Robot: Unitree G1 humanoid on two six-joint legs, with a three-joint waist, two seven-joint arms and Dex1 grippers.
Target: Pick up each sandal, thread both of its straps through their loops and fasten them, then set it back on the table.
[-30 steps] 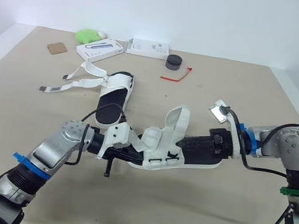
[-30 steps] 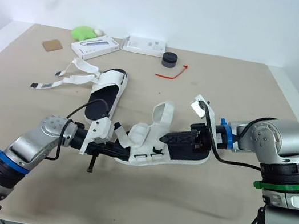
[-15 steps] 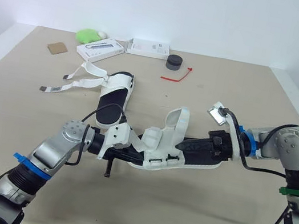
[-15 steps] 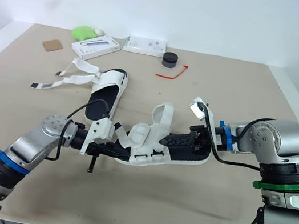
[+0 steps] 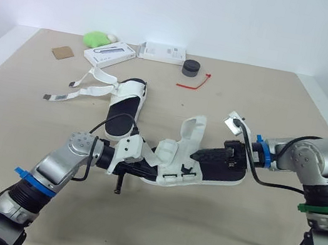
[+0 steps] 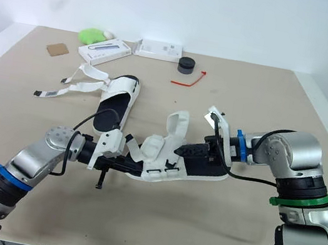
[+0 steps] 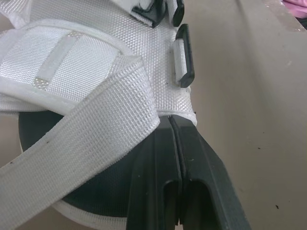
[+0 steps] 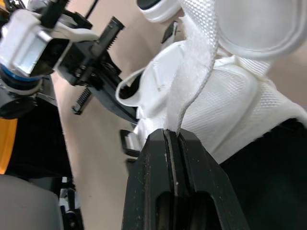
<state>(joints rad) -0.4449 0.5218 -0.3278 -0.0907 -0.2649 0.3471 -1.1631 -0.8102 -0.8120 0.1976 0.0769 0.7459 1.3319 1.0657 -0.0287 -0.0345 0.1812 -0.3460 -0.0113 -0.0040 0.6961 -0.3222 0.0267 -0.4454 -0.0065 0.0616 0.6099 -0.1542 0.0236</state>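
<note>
At mid-table, between the two arms: held sandal [image 5: 197,166], white webbing upper over a dark footbed, low over the table [image 5: 269,103]; whether its sole touches cannot be told. Handling, as judged: light; sole firm enough to carry by its rim; straps soft and limp, so best taken near the free end for threading while the sole edge is steadied. Long axis runs across the table from the robot's left to its right, the right end a little farther back; toe and heel cannot be told apart. One strap [image 5: 191,130] stands up as a loop. Left tool [image 7: 171,120], fingers pressed together, pinches the sandal's near-left edge. Right tool [image 8: 171,133], likewise closed, pinches a webbing strap. Second sandal [image 5: 123,106] lies beyond, toward the left, straps loose.
</note>
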